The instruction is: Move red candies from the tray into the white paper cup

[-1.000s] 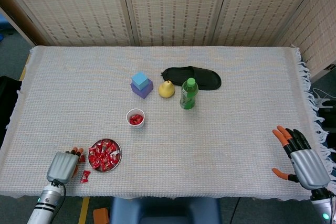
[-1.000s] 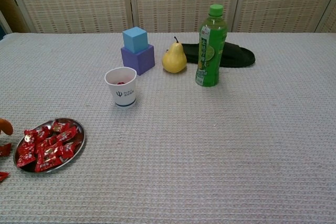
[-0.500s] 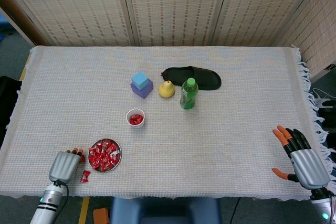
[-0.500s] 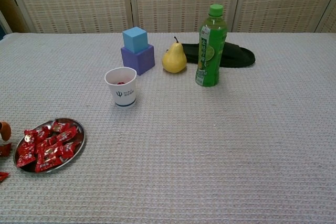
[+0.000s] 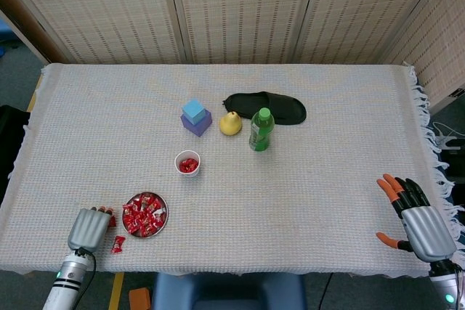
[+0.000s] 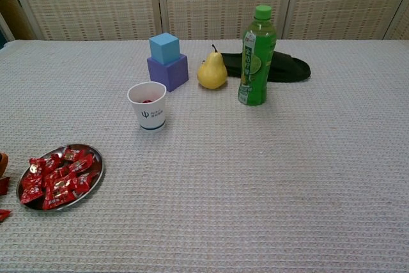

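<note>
1. from the head view i see the round metal tray (image 5: 144, 215) near the front left edge of the table (image 5: 327, 179), heaped with red candies (image 5: 143, 215) in shiny crinkled wrappers; the white paper cup (image 5: 187, 162) stands behind it and slightly right, well apart, with red candies already showing inside
2. my left hand (image 5: 89, 229) rests just left of the tray, knuckles up, fingers curled down; something red shows at its fingertips, but i cannot tell whether it grips a candy or just lies over it; one loose candy (image 5: 117, 244) lies on the cloth beside the hand
3. my right hand (image 5: 414, 215) sits at the far right edge of the table, fingers spread and holding nothing
4. further back i see a blue cube on a purple cube (image 5: 195, 117), a yellow pear (image 5: 230, 123), a green bottle (image 5: 261, 130) and a black slipper (image 5: 265, 107)
5. the chest view brings the tray (image 6: 93, 180) close: i can read the individual wrappers (image 6: 57, 179) and the logo on the cup (image 6: 147, 105), whose red contents barely show over the rim
6. this view shows neither hand whole: only an orange fingertip (image 6: 2, 162) at the left edge, and the right hand falls outside it
</note>
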`<state>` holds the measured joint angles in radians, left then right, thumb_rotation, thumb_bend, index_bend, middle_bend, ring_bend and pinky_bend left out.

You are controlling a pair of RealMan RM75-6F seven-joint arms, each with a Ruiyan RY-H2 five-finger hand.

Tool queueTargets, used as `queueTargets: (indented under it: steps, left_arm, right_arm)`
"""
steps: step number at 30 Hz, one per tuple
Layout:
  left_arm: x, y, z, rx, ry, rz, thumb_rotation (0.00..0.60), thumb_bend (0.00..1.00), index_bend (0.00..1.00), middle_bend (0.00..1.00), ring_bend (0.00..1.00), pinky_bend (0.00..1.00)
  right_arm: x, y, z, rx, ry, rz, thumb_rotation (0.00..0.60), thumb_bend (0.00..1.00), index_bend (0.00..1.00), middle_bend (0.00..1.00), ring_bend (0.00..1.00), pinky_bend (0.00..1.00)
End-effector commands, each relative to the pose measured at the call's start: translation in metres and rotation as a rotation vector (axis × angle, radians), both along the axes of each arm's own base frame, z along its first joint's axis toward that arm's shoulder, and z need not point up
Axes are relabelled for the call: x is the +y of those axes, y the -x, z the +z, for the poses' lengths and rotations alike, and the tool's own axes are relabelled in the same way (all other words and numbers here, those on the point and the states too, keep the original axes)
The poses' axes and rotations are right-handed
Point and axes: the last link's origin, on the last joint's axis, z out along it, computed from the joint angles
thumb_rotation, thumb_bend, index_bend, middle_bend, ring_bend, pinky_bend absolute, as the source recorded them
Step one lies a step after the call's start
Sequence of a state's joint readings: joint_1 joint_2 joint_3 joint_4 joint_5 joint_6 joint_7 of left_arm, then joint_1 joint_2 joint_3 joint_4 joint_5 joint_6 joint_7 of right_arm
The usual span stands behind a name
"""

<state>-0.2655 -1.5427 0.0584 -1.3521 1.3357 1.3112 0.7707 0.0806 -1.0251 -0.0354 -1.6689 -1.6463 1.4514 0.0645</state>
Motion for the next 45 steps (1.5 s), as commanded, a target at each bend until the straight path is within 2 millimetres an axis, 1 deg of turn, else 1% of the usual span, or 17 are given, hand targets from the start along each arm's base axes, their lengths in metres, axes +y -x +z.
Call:
queueTargets:
  steps: [1,6,9,15,19,22,26,28,29,32,35,39,45]
  left_arm:
    - [0.001,0.001,-0.001,0.0,-0.001,0.003,0.6,0.37,0.53,0.56,0.6,0.89]
    - [0.001,0.002,0.0,-0.007,-0.006,0.0,0.6,0.38,0.55,0.59,0.61,0.89]
    - [0.002,0.001,0.004,-0.023,-0.016,-0.002,0.6,0.38,0.56,0.6,0.61,0.89]
    - [0.007,-0.007,0.022,-0.101,-0.064,-0.015,0.6,0.38,0.56,0.61,0.61,0.89]
    - [0.017,-0.018,0.035,-0.162,-0.102,-0.041,0.6,0.38,0.57,0.61,0.61,0.89]
    - [0.032,-0.036,0.042,-0.201,-0.117,-0.086,0.6,0.39,0.56,0.61,0.61,0.89]
    - [0.063,-0.076,0.042,-0.272,-0.102,-0.177,0.6,0.38,0.56,0.61,0.62,0.91]
    - [0.076,-0.093,0.038,-0.298,-0.088,-0.208,0.6,0.39,0.56,0.61,0.64,0.92]
    - [0.085,-0.104,0.033,-0.3,-0.079,-0.227,0.6,0.39,0.56,0.61,0.64,0.93]
    - [0.103,-0.126,0.019,-0.29,-0.046,-0.259,0.6,0.39,0.56,0.6,0.64,0.93]
    - [0.115,-0.146,0.006,-0.296,-0.018,-0.283,0.6,0.39,0.56,0.6,0.64,0.93]
    - [0.126,-0.165,-0.006,-0.309,0.003,-0.304,0.6,0.39,0.56,0.59,0.64,0.93]
    - [0.136,-0.179,-0.017,-0.299,0.013,-0.322,0.6,0.39,0.56,0.59,0.64,0.94]
  right_arm:
    - [0.0,0.0,0.0,0.0,0.0,-0.001,0.6,0.02,0.0,0.0,0.0,0.0]
    - [-0.001,0.0,-0.001,0.002,-0.001,-0.002,0.6,0.02,0.0,0.0,0.0,0.0]
    - [-0.001,0.0,-0.001,0.001,-0.002,-0.003,0.6,0.02,0.0,0.0,0.0,0.0]
    - [-0.001,0.001,0.0,0.0,0.001,-0.006,0.6,0.02,0.0,0.0,0.0,0.0]
    - [-0.002,0.0,-0.001,0.0,-0.001,-0.007,0.6,0.02,0.0,0.0,0.0,0.0]
    - [-0.003,0.001,-0.001,-0.001,0.003,-0.009,0.6,0.02,0.0,0.0,0.0,0.0]
    - [-0.005,0.001,-0.001,0.0,0.006,-0.014,0.6,0.02,0.0,0.0,0.0,0.0]
    - [-0.006,0.002,-0.001,0.001,0.008,-0.019,0.6,0.02,0.0,0.0,0.0,0.0]
    - [-0.007,0.003,-0.001,0.0,0.01,-0.024,0.6,0.02,0.0,0.0,0.0,0.0]
    - [-0.009,0.005,0.0,0.0,0.011,-0.038,0.6,0.02,0.0,0.0,0.0,0.0]
    - [-0.01,0.007,0.0,0.003,0.011,-0.049,0.6,0.02,0.0,0.0,0.0,0.0]
    - [-0.011,0.009,0.002,0.004,0.016,-0.061,0.6,0.02,0.0,0.0,0.0,0.0]
    - [-0.011,0.011,0.003,0.003,0.018,-0.071,0.6,0.02,0.0,0.0,0.0,0.0]
